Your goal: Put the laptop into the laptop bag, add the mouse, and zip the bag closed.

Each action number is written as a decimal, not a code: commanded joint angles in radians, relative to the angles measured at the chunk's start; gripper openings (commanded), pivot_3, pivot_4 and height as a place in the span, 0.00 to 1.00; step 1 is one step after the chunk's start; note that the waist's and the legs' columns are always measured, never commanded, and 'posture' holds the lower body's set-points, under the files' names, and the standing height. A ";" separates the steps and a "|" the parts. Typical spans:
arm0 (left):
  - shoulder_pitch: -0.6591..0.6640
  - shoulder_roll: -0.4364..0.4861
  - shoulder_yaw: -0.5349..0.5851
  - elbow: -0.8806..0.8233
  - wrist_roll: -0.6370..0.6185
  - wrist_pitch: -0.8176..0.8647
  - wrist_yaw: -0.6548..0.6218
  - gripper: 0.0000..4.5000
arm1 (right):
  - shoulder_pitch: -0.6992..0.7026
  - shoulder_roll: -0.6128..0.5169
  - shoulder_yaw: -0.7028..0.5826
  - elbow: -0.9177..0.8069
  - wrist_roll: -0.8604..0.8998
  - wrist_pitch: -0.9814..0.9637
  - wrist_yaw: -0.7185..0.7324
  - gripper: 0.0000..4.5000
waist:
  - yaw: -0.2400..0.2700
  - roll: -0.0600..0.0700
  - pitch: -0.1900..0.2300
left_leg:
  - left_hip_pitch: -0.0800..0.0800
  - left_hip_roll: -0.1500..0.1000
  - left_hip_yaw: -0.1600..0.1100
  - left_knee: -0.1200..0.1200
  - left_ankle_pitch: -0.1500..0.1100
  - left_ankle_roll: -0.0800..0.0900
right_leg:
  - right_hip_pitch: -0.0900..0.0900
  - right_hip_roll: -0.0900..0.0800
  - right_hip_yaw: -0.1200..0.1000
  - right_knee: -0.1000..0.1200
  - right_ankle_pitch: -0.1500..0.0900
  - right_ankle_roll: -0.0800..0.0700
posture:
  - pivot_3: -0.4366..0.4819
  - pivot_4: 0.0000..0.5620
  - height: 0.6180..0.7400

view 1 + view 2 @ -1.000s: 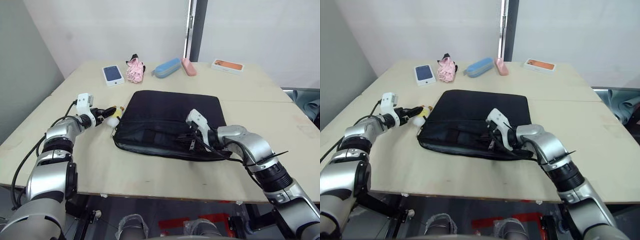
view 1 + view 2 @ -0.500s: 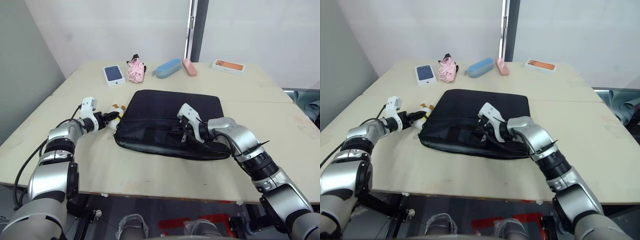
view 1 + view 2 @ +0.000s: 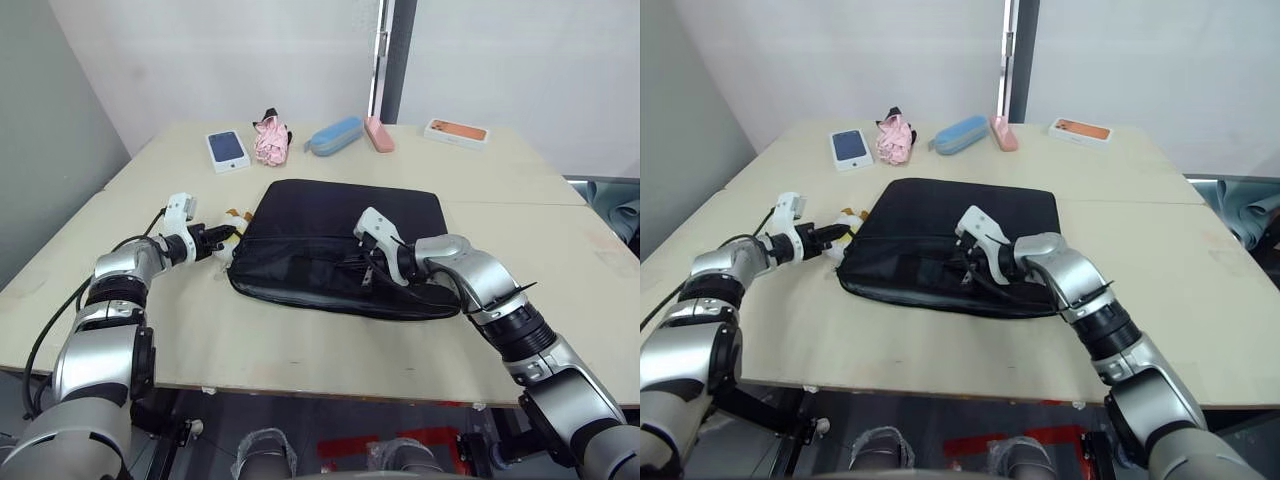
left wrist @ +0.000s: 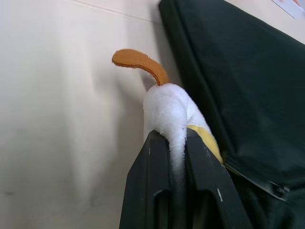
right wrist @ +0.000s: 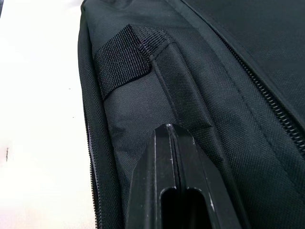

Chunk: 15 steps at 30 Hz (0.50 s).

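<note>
The black laptop bag (image 3: 340, 225) lies flat in the middle of the table, and its white plush duck charm (image 4: 167, 107) with an orange foot sits at its left corner. My left gripper (image 4: 174, 140) is shut on the duck charm beside that corner (image 3: 222, 236). My right gripper (image 3: 368, 272) is shut, its tips resting on the bag's front face just below a strap handle (image 5: 124, 57), with nothing between the fingers. The zipper (image 5: 90, 157) runs along the bag's near edge. The laptop and the mouse are hidden or out of view.
Along the far side of the table (image 3: 300, 340) lie a white box showing a blue phone (image 3: 226, 149), a pink cloth bundle (image 3: 269, 140), a blue case (image 3: 334, 135), a pink case (image 3: 378, 133) and a box showing an orange phone (image 3: 455, 131).
My left gripper has dropped to the bag's left corner and closed on the duck charm. My right gripper slid left along the bag's front, then held still.
</note>
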<state>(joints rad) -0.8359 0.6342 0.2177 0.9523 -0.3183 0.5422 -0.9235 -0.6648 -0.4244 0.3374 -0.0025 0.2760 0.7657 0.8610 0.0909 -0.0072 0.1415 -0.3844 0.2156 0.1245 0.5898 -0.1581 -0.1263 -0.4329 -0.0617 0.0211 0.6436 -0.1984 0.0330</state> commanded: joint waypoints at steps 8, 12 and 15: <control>0.290 0.226 -0.061 -0.584 -0.037 0.117 -0.219 0.01 | -0.005 -0.020 0.025 0.044 -0.075 -0.031 -0.009 0.00 | -0.005 0.000 0.000 | 0.000 0.000 0.001 -0.011 0.000 -0.001 | 0.000 0.000 -0.002 -0.011 0.000 0.000 | 0.48 0.27 1.00; 0.402 0.269 -0.063 -0.748 -0.057 0.127 -0.255 0.01 | -0.020 -0.009 0.029 0.063 -0.079 -0.045 0.003 0.00 | -0.010 0.001 0.000 | 0.000 0.000 0.001 -0.012 0.000 -0.001 | 0.000 0.001 -0.002 -0.013 0.000 0.000 | 0.48 0.27 1.00; 0.478 0.288 -0.063 -0.837 -0.061 0.128 -0.261 0.01 | -0.032 -0.002 0.032 0.083 -0.080 -0.057 0.013 0.00 | -0.015 0.001 0.000 | 0.001 0.000 0.001 -0.012 -0.001 0.001 | 0.000 0.001 -0.001 -0.012 0.000 0.000 | 0.48 0.27 1.00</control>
<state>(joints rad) -0.3802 0.8971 0.1488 0.1798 -0.3607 0.6714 -1.1692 -0.6901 -0.4222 0.3645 0.0510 0.2251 0.7068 0.8772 0.0761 -0.0067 0.1419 -0.3836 0.2159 0.1259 0.5775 -0.1594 -0.1248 -0.4326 -0.0611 0.0197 0.6314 -0.1983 0.0329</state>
